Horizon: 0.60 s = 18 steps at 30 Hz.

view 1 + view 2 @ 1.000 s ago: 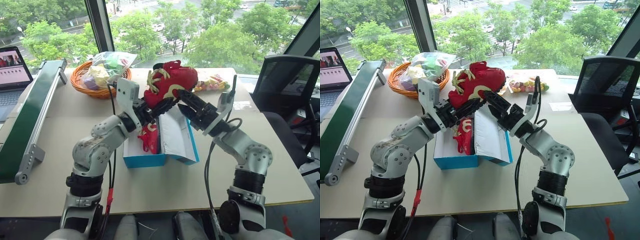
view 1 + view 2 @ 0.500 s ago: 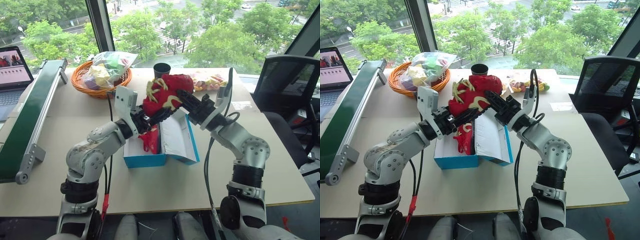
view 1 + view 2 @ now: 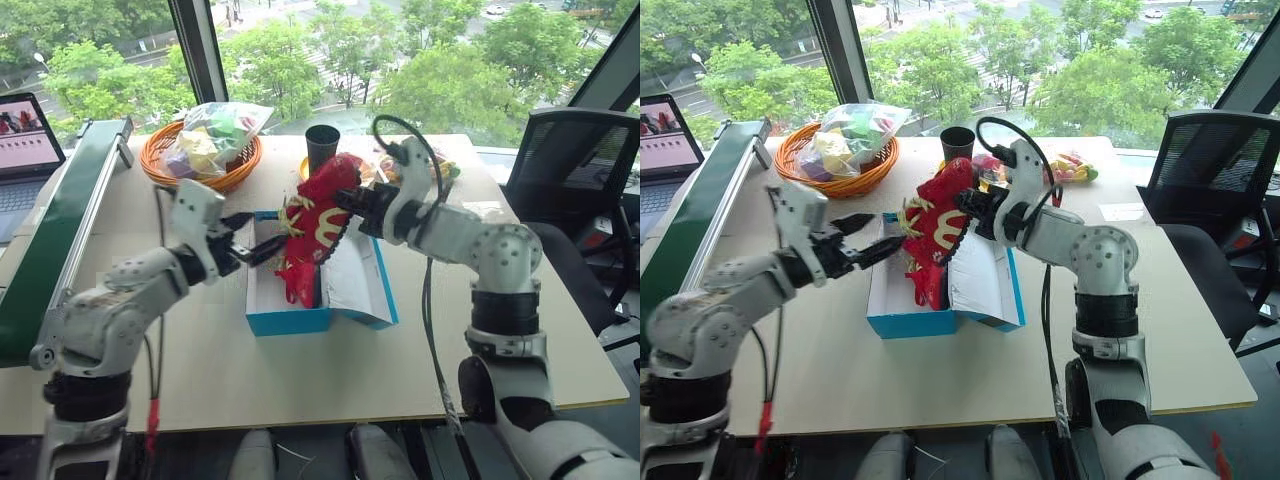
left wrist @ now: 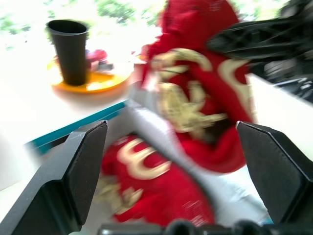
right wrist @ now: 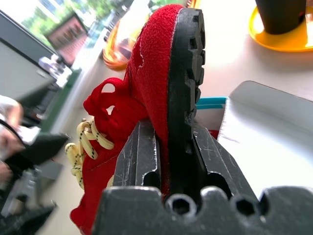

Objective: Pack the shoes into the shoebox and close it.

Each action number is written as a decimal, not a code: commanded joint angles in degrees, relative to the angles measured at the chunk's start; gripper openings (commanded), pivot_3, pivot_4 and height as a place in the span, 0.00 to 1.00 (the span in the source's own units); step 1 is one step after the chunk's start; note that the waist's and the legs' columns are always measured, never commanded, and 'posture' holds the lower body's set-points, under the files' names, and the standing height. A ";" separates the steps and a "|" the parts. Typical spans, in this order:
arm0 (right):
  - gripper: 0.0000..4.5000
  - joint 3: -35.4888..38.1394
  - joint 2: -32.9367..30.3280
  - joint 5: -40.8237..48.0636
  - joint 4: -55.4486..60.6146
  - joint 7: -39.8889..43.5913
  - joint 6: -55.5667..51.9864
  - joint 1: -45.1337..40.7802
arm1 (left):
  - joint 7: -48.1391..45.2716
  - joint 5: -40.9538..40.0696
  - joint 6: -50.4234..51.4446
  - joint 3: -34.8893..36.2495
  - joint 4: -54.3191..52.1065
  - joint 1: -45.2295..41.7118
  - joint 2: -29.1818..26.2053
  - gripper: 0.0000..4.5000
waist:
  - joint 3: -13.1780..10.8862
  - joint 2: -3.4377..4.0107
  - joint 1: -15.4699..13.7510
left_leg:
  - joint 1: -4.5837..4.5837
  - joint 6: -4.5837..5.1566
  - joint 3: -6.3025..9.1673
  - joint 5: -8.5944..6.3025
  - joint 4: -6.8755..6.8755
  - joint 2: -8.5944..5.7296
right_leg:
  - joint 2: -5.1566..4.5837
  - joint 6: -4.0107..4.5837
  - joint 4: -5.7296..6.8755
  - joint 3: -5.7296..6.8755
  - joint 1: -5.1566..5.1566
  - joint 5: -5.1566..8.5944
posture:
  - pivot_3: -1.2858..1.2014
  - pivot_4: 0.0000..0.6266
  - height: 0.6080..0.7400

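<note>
One red shoe (image 3: 318, 215) with cream markings hangs tilted, toe up, over the open blue shoebox (image 3: 290, 321). My right gripper (image 3: 347, 200) is shut on it; in the right wrist view the fingers (image 5: 139, 152) pinch the black sole and red upper (image 5: 156, 68). The other red shoe (image 4: 151, 191) lies inside the box against its white wall. The box's lid (image 3: 985, 280) lies open to the right, white side up. My left gripper (image 3: 265, 229) is open, just left of the held shoe and apart from it, with both fingers (image 4: 83, 166) spread wide.
An orange woven basket (image 3: 165, 155) with bags of snacks stands at the back left. A black cup (image 3: 322, 148) on a yellow plate and a snack bag (image 3: 440, 160) stand behind the box. A green conveyor (image 3: 60, 240) runs along the left edge. An office chair (image 3: 570, 170) is on the right.
My left gripper has let go of the shoe, opened and swung away to the left. My right gripper has shut on the shoe and carried it left and down over the box, turning it.
</note>
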<state>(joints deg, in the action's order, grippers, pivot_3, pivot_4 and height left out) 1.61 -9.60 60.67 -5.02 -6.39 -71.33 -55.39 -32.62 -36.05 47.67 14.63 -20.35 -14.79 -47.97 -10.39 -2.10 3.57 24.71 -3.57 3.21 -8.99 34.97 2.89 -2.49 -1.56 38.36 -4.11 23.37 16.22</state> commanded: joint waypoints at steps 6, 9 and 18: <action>0.07 -7.02 1.33 -12.74 -5.99 9.85 3.68 -0.43 | -1.63 -2.25 1.18 5.75 -10.82 6.22 -1.56 1.00 | -0.02 0.02 -0.91 | 0.02 0.00 -0.02 0.00 0.02 0.02 | 0.00 0.01 -0.01 0.00 0.02 -0.01 | 0.52 0.24 0.96; 0.07 -8.82 1.53 -17.12 -8.68 12.70 5.30 -1.24 | -0.92 -3.56 2.51 7.03 -12.77 6.91 -1.46 1.00 | -0.02 0.02 -0.95 | 0.02 0.00 -0.02 0.00 0.02 0.02 | 0.00 0.01 0.01 0.00 0.04 -0.01 | 0.52 0.24 0.96; 0.55 -13.92 3.92 -27.85 -15.10 21.32 9.84 -2.84 | 1.79 -4.57 4.93 8.29 -15.23 8.06 -0.88 1.00 | -0.02 0.02 -0.82 | 0.01 0.00 -0.03 0.00 0.01 0.02 | 0.01 0.01 0.02 0.00 0.06 -0.01 | 0.52 0.24 0.96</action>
<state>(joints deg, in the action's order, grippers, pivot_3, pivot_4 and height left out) -12.52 -6.13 34.50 -20.50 12.83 -63.53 -55.87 -31.71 -40.00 52.55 21.34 -33.31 -6.42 -48.85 -10.41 -2.09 2.75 24.72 -3.58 3.18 -8.99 34.99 2.91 -2.48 -1.55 38.39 -4.11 23.42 16.21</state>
